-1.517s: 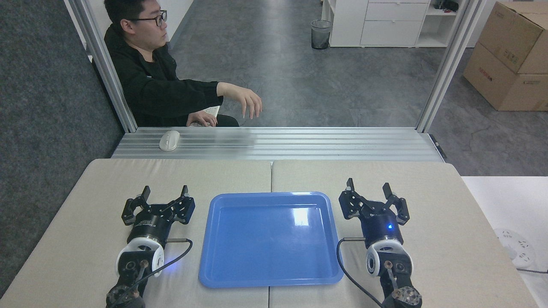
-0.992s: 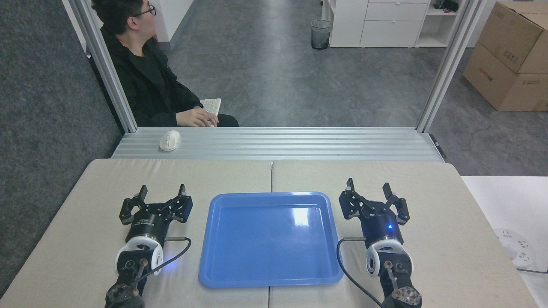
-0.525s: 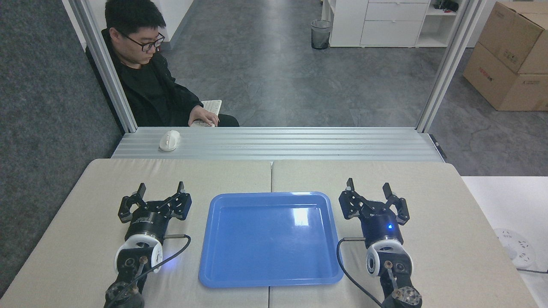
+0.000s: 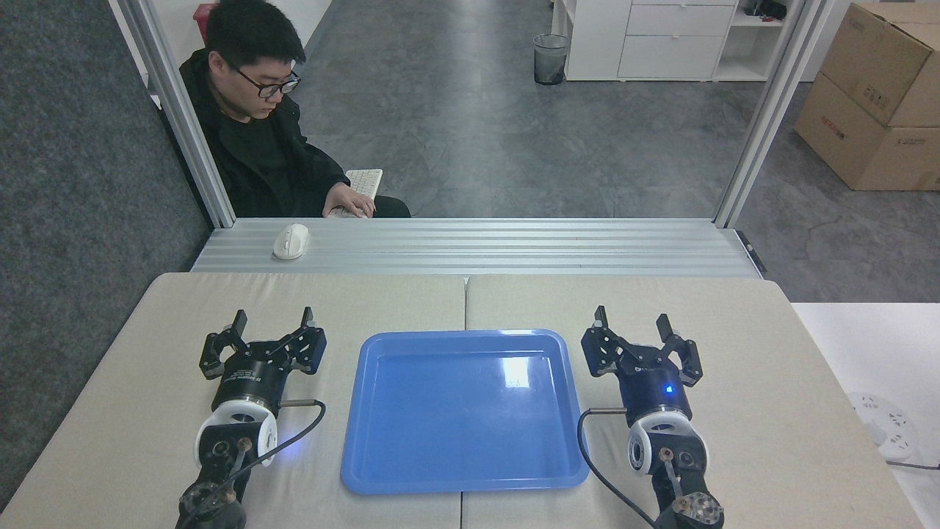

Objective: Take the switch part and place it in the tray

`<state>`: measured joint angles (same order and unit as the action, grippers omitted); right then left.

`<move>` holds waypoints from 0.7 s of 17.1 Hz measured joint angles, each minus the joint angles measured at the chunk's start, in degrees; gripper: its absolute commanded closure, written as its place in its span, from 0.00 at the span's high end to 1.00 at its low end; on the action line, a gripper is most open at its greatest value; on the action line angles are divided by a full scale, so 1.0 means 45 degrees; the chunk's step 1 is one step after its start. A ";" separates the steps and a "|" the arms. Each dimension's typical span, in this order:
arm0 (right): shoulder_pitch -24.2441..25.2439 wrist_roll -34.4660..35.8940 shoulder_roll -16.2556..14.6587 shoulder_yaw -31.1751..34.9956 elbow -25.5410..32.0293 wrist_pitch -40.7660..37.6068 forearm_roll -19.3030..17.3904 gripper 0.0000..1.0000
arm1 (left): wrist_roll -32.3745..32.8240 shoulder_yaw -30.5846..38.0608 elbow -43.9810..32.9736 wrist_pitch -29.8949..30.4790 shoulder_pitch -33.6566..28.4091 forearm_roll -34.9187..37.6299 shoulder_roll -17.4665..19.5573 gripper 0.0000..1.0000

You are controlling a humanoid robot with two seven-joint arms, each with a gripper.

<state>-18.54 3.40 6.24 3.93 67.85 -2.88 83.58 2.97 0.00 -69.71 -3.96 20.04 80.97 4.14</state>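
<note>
Your left gripper (image 4: pixel 270 321) sat over the left half of the tabletop (image 4: pixel 411 301), fingers spread wide with nothing between them, just left of the tray (image 4: pixel 464 481). Your right gripper (image 4: pixel 633 323) mirrored it on the right half, fingers spread just as wide and also holding nothing, just off the tray's right rim. The tray lay flat in the middle of the tabletop, straddling the seam between the two beige pads, its near rim close to the tabletop's near edge, and only a window glare showed on its blue floor. The switch part did not show anywhere in the head view, so you could not tell where it was. Beyond the tabletop's far edge, a mouse (image 4: pixel 291 241) rested on the left end of the metal ledge (image 4: pixel 514 246). Behind that, a person (image 4: pixel 257 139) in black sat with a hand on a keyboard (image 4: pixel 365 181).
</note>
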 measured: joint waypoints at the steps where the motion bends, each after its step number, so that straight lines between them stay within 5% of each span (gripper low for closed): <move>1: 0.0000 0.0000 0.0000 0.0000 0.0000 0.0000 0.0000 1.00 | -0.0006 0.0000 -0.0006 0.0000 0.0000 0.0002 0.0006 1.00; 12: 0.0000 0.0000 0.0010 0.0001 0.0000 0.0000 0.0000 1.00 | -0.0160 0.0000 0.0077 0.0094 0.0000 -0.0002 0.0121 1.00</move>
<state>-18.54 3.40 6.29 3.94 67.85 -2.88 83.58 2.25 0.00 -69.36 -3.54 20.04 80.96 4.68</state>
